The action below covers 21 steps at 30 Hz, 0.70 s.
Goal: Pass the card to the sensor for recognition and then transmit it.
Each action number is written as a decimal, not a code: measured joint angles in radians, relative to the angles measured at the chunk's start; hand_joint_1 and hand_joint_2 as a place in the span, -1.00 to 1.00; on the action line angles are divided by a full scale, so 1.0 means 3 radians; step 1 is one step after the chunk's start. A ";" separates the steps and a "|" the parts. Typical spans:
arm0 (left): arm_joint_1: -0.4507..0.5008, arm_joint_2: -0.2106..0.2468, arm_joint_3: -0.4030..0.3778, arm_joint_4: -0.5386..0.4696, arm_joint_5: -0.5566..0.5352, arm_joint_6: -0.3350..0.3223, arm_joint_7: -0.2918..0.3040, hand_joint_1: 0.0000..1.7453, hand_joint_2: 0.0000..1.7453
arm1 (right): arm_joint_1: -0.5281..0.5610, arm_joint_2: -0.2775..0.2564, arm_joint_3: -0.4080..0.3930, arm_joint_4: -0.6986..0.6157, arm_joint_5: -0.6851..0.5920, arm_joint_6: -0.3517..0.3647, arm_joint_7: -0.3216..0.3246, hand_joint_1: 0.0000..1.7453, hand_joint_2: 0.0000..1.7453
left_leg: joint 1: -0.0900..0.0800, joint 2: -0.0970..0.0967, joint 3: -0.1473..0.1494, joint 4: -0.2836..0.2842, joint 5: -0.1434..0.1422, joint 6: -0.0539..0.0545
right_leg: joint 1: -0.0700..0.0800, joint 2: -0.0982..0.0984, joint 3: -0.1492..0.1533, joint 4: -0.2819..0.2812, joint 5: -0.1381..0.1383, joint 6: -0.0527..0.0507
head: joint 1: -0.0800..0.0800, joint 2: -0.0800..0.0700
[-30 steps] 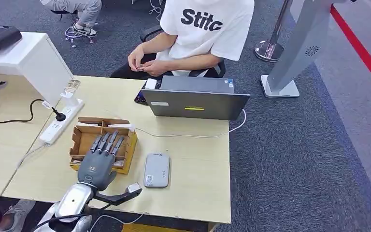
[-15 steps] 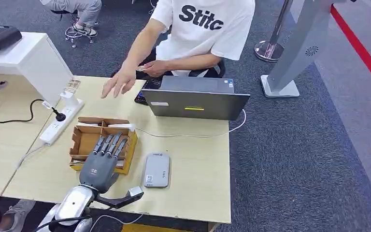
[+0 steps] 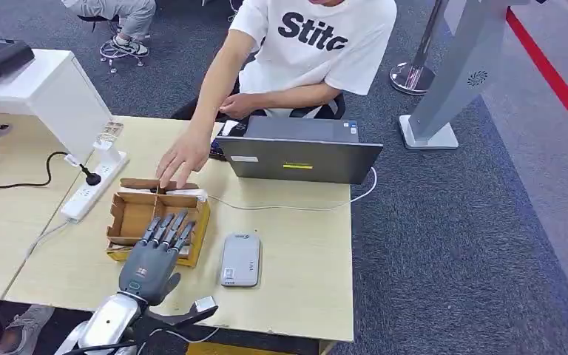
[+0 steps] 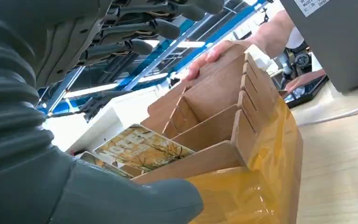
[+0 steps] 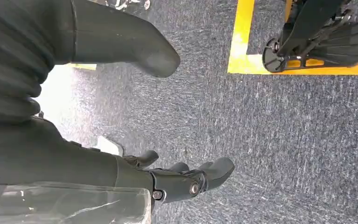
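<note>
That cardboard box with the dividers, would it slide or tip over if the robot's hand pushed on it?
The cardboard box looks thin-walled and nearly empty, so probably light and apt to slide on the smooth table. It sits low and wide, so tipping seems unlikely. The person's hand rests on its far edge, which may steady it under the left hand.

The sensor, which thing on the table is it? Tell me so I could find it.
Find the tan table, then the open laptop at its far edge. Nearer the robot sits a cardboard box under the left hand. The sensor lies flat just right of that box: a small grey slab with rounded corners, the only grey thing lying flat.
</note>
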 joint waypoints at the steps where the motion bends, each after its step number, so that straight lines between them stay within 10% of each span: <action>1: 0.0004 0.0000 0.0001 0.0000 0.0000 0.0000 -0.0001 -1.00 1.00 | 0.0000 0.0001 0.0000 0.0000 0.0000 0.0000 0.0000 -1.00 1.00 | 0.0000 0.0000 0.0000 0.0000 0.0000 0.0000 | 0.0000 0.0000 0.0000 0.0000 0.0000 0.0000 | 0.0000 0.0000; 21: 0.0016 0.0009 0.0238 0.0023 0.0001 -0.0005 0.0065 -1.00 1.00 | 0.0000 0.0003 -0.0001 0.0000 0.0044 0.0001 0.0001 -1.00 1.00 | 0.0000 0.0000 0.0000 0.0000 0.0000 0.0000 | 0.0000 0.0000 0.0000 0.0000 0.0000 0.0000 | 0.0000 0.0000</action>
